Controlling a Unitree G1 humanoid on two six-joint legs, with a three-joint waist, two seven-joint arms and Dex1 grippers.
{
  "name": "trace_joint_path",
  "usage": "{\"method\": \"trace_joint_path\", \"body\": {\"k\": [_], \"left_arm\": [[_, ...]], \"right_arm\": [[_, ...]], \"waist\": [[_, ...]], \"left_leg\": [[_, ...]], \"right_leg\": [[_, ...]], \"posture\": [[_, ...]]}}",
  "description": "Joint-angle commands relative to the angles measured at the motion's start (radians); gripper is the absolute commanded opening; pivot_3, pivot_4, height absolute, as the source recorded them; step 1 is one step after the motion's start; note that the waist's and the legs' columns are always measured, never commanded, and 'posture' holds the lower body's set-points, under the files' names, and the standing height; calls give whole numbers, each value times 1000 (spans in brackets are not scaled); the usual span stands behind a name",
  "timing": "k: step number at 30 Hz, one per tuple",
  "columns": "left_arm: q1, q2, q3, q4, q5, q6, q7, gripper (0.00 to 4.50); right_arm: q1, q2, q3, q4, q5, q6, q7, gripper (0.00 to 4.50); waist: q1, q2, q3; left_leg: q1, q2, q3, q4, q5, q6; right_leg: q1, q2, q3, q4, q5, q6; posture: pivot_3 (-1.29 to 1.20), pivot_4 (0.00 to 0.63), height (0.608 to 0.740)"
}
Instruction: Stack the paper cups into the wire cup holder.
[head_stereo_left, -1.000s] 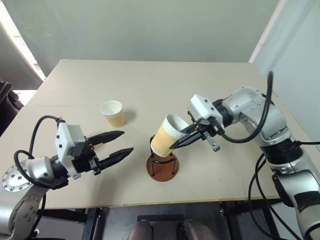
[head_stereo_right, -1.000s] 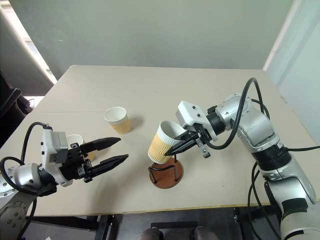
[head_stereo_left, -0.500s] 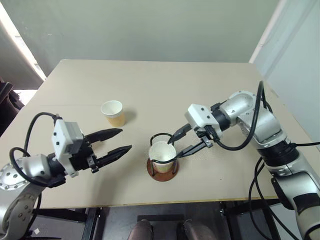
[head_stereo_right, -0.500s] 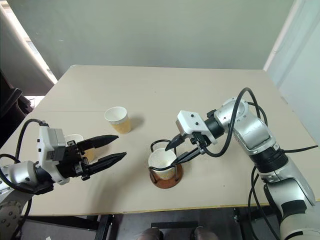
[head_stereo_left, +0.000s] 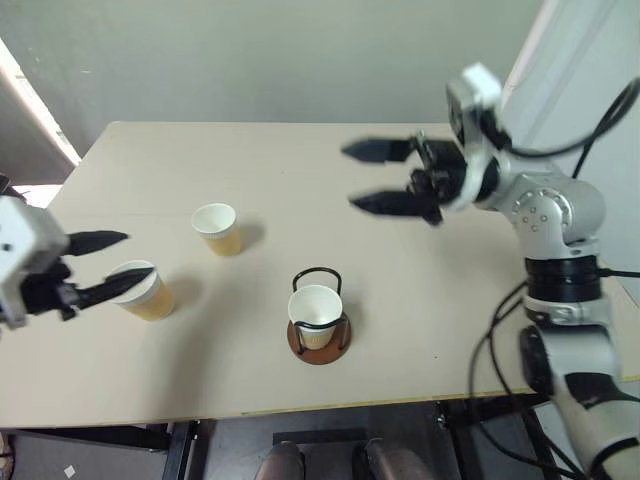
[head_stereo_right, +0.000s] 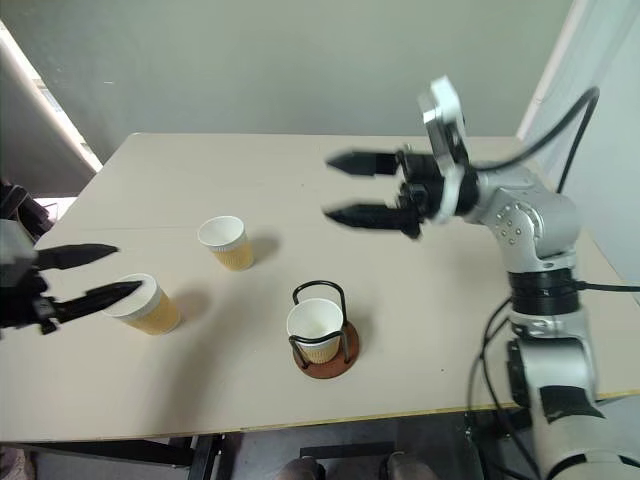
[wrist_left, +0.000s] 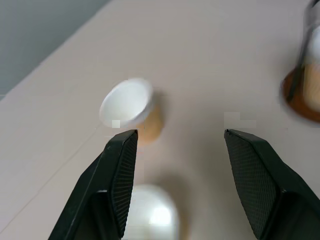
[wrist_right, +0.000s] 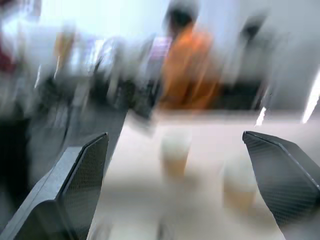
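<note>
One cup (head_stereo_left: 314, 316) now stands upright inside the wire holder (head_stereo_left: 319, 335), near the front edge of the table (head_stereo_left: 330, 160). A second ago the right gripper (head_stereo_left: 368, 175) held that cup tilted over the holder; half a second ago it sat in the loops with the fingers parted around it. The right gripper has since let go and lifted well away: it now hangs empty, high above the far half of the table, fingers spread wide and pointing toward the robot's left. First placement looks done; two cups left.

The left gripper (head_stereo_left: 108, 264) has swung out to the robot's left. Its fingers stand apart and grasp nothing. In the head views the lower fingertip lies across the rim of the near cup (head_stereo_left: 142, 290); whether it touches, I cannot tell. The far cup (head_stereo_left: 219, 228) stands well apart, further in on the table.

Materials: cups are tapered paper, tan-yellow outside, white inside, with a rolled white rim. Light, thin-walled, probably easy to crush or tip. Holder: flat round reddish-brown base, thin black wire loops rising above the cup's rim. Table is matte beige and smooth. Gripper fingers are black, with a fine textured inner face.
</note>
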Motion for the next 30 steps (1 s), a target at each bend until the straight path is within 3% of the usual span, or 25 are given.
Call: {"method": "trace_joint_path", "body": {"k": [1, 7, 17, 20, 27, 30], "left_arm": [[-5, 43, -49, 94, 134, -80, 5, 2948], [-33, 65, -237, 151, 252, -189, 1, 2948], [-228, 22, -492, 278, 308, -310, 8, 2948], [-238, 19, -550, 299, 338, -325, -1, 2375], [-354, -3, -615, 352, 384, -382, 42, 17], [-358, -4, -608, 339, 368, -372, 25, 17]], "right_arm": [[74, 57, 98, -100, -87, -79, -101, 4470], [89, 72, 60, -148, 20, -25, -99, 4470], [126, 38, 71, -203, 42, -5, -138, 4470], [132, 22, 68, -221, 50, 9, -147, 4500], [134, -9, 75, -229, 51, 20, -150, 4500], [139, -13, 79, -239, 49, 23, -154, 4500]], "waist": [[1, 0, 0], [17, -1, -1], [15, -4, -2], [11, -4, -2], [15, -4, -3], [14, -4, -3]], "left_leg": [[0, 0, -1, -1, 0, 1], [-22, 0, -1, 5, 0, 0], [-24, 0, -2, 5, 1, -3], [-23, 0, -2, 4, 1, -4], [-24, 0, -3, 5, 1, -4], [-24, 0, -2, 5, 1, -4]], "right_leg": [[0, 0, 0, 0, 0, 0], [-18, -2, -3, 0, 2, 1], [-21, -2, -5, 1, 3, -1], [-21, -2, -5, 2, 4, -1], [-21, -2, -6, 2, 4, -1], [-21, -2, -6, 2, 4, -1]], "posture": [[0, 150, 740], [0, 150, 740], [0, 150, 740], [0, 150, 740], [0, 150, 740], [0, 150, 740]]}}
